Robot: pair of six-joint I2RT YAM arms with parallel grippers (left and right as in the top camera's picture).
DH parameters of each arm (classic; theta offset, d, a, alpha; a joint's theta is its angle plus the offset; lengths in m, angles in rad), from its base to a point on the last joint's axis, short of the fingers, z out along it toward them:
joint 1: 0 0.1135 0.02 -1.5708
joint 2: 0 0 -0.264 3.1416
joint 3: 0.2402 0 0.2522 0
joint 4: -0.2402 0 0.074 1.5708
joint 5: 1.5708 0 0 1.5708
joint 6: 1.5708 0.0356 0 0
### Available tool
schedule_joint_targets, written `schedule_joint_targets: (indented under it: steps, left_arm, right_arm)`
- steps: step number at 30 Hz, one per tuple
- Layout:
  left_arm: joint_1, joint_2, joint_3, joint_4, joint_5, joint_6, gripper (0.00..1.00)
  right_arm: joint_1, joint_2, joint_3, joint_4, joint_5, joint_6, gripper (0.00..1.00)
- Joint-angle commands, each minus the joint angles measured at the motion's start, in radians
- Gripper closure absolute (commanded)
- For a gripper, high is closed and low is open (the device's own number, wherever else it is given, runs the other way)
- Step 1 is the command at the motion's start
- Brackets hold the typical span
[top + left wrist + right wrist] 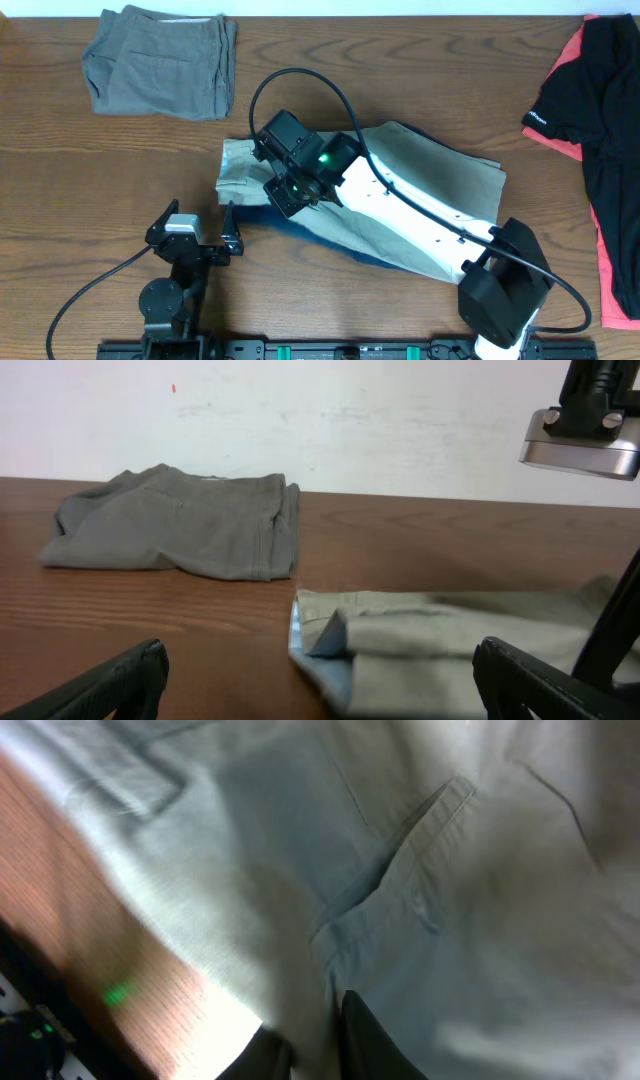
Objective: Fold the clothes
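Note:
Khaki shorts (440, 190) lie spread across the middle of the table, partly folded. My right gripper (292, 192) reaches over them to their left part and is shut on a pinch of their cloth (316, 1020); the right wrist view shows a pocket seam (400, 890) close up. My left gripper (200, 235) is open and empty, raised above the table just left of the shorts' edge (330, 650). A folded grey garment (160, 62) lies at the back left and also shows in the left wrist view (170, 535).
A black and coral shirt (600, 120) lies crumpled at the right edge. The right arm's black cable (300, 80) loops over the shorts. The right arm's base (505, 290) stands at the front right.

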Motion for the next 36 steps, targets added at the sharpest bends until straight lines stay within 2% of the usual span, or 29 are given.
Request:
schedule_joint_targets:
  steps: [1,2,16,19,22,25,28,36]
  left_arm:
    - [-0.003,-0.005,-0.018,-0.033,0.011,0.01,0.02]
    - [-0.003,-0.005,-0.018,-0.033,0.011,0.01,0.02]
    - [-0.003,-0.005,-0.018,-0.033,0.011,0.01,0.02]
    - [-0.003,-0.005,-0.018,-0.033,0.011,0.01,0.02]
    - [-0.003,-0.005,-0.018,-0.033,0.011,0.01,0.02]
    - [-0.003,-0.005,-0.018,-0.033,0.011,0.01,0.02]
    - [-0.003,-0.005,-0.018,-0.033,0.011,0.01,0.02]
    - [-0.003,-0.005,-0.018,-0.033,0.011,0.01,0.02]
  right_arm:
    - [0.01,-0.002,-0.004,0.0,-0.013,0.008,0.94]
    - [0.01,-0.002,-0.004,0.0,-0.013,0.008,0.99]
    - [0.01,0.002,-0.004,0.007,-0.013,0.008,0.99]
    - [0.015,0.021,-0.006,0.0,-0.013,0.008,0.9]
    - [0.029,0.043,-0.012,-0.005,-0.013,0.003,0.87]
    - [0.05,0.074,-0.014,0.0,-0.027,-0.008,0.78]
    - [0.079,0.09,-0.014,0.003,-0.028,-0.012,0.58]
    - [0.124,0.12,-0.015,0.003,-0.017,-0.021,0.5]
